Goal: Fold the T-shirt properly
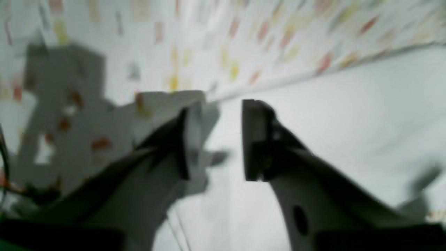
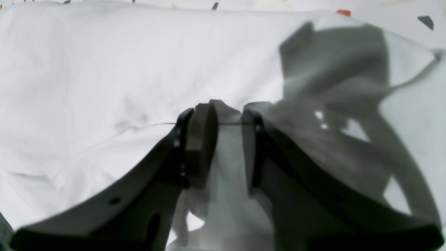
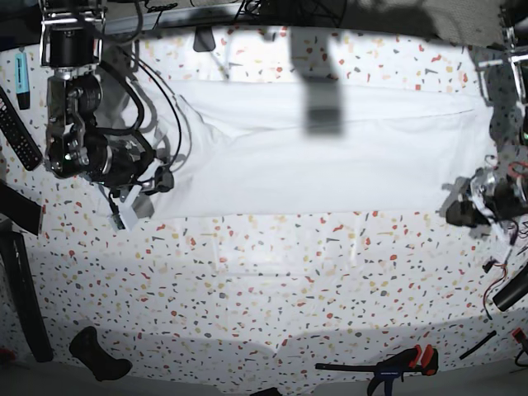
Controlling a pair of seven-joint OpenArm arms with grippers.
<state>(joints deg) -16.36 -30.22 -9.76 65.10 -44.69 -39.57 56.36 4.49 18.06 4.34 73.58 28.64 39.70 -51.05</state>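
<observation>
The right gripper (image 2: 228, 139) has its two black fingers a little apart, with nothing between them, so it holds no cloth. The left gripper (image 1: 221, 139) has its fingers apart with nothing between them, right by the shirt's edge. The white T-shirt (image 3: 330, 165) lies spread out wide and flat near the far side of the speckled table (image 3: 272, 280), between both arms. A black and red clamp (image 3: 396, 367) lies near the front edge.
</observation>
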